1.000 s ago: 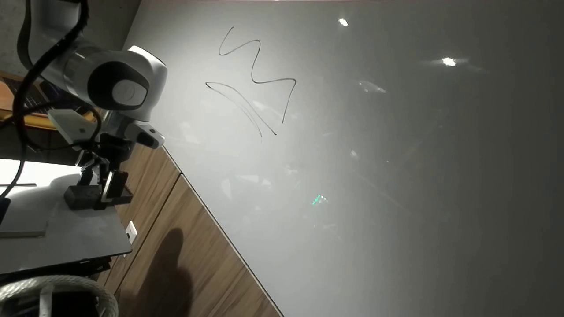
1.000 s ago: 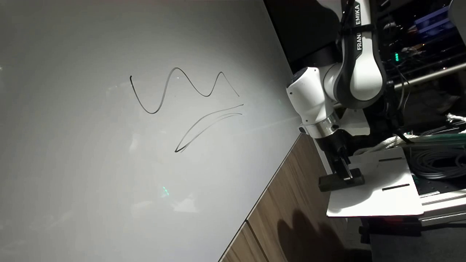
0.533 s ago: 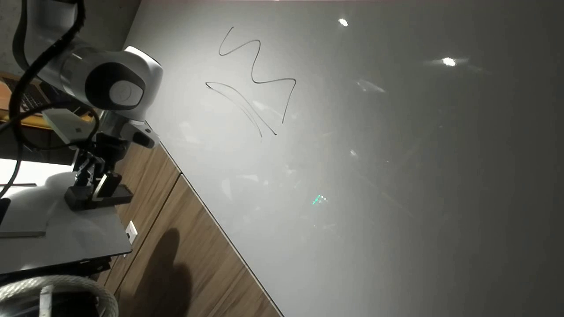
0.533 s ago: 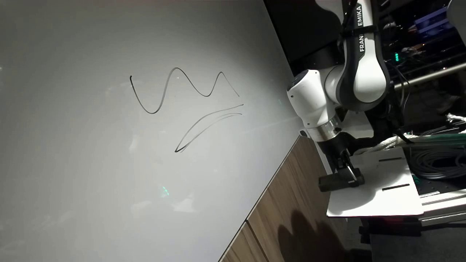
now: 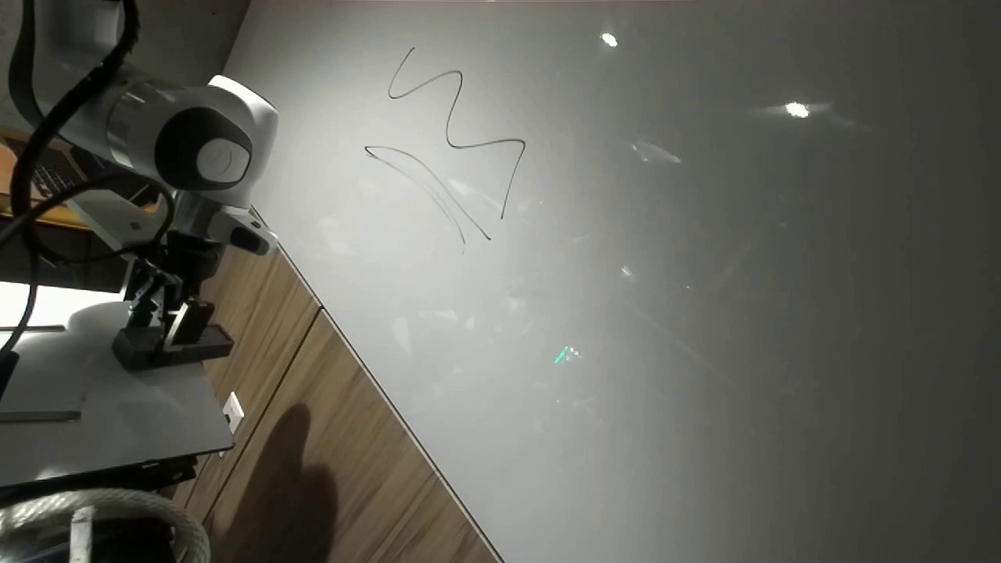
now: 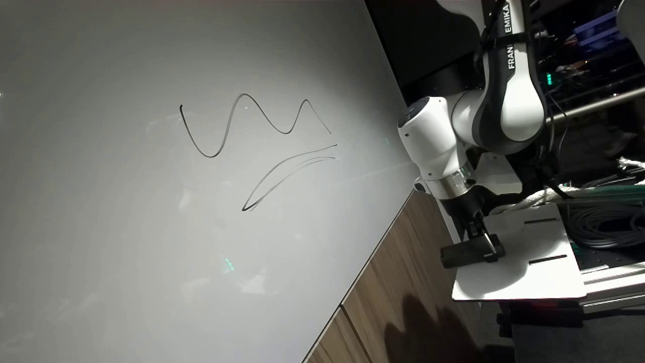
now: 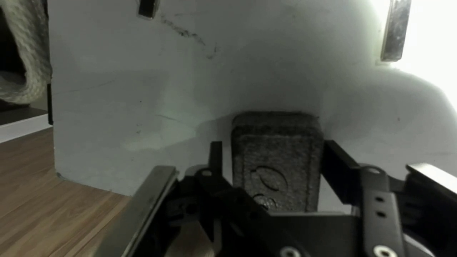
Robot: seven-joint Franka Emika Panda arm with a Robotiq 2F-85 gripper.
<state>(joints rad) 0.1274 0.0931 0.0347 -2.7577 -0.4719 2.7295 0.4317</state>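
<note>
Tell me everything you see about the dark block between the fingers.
The dark grey block is rectangular with rounded corners, rough, foam-like; its face has a border and curved marks. It is roughly level, near an edge of the white surface, between the fingers of the end effector, which partly hides it. Whether they grip it I cannot tell.

We see a glossy white arm [image 6: 428, 138] with rounded black panels [image 6: 489, 121]. White lettering [image 6: 507, 21], FRAN and EMIKA, stands on either side of a black strap [image 6: 508, 41]. A thick black cable [image 5: 69, 107] runs along its left in an exterior view. We find a silvery wrist ring [image 6: 456, 182] and, on the black end effector [image 7: 275, 157], pale screw heads [image 7: 384, 251].
</note>
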